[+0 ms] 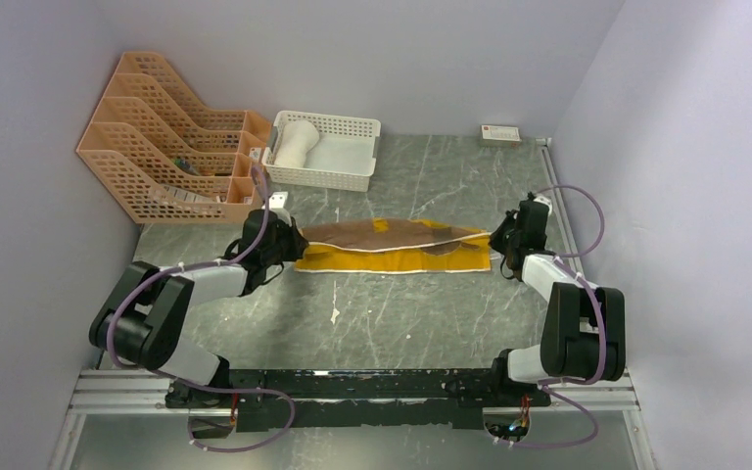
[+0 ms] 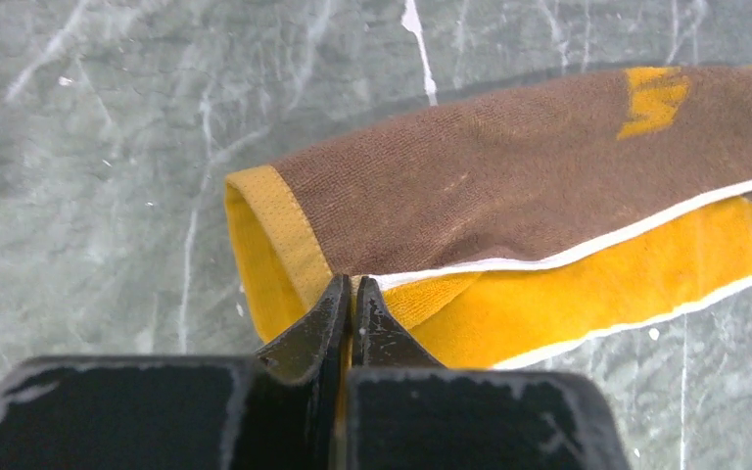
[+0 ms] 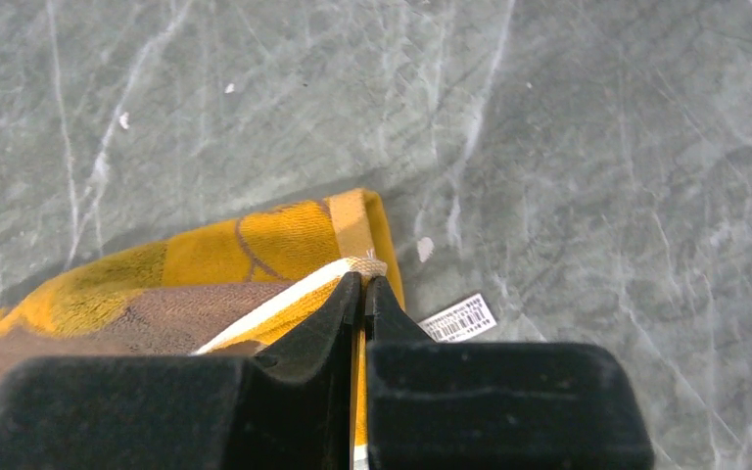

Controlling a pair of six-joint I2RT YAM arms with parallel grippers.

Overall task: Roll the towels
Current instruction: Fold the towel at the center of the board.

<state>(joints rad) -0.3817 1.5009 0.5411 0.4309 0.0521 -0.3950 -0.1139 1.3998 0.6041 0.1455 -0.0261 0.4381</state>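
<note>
A brown towel with mustard-yellow patches [image 1: 392, 245] lies stretched across the table's middle, folded lengthwise, its upper layer lifted off the lower one. My left gripper [image 1: 289, 243] is shut on the left end's white-hemmed edge [image 2: 392, 279]. At the other end, my right gripper [image 1: 497, 242] is shut on the towel's corner hem [image 3: 364, 266]. The brown side [image 2: 509, 176] faces up and the yellow side [image 2: 587, 284] shows beneath. A cream-white towel [image 1: 294, 143] sits rolled in the white lattice basket [image 1: 352, 178] at the back.
A peach-coloured tiered file rack [image 1: 171, 137] stands at the back left, close to my left arm. A small white box [image 1: 500, 134] lies against the back wall. The towel's barcode label [image 3: 458, 317] rests on the table beside my right fingers. Side walls stand close.
</note>
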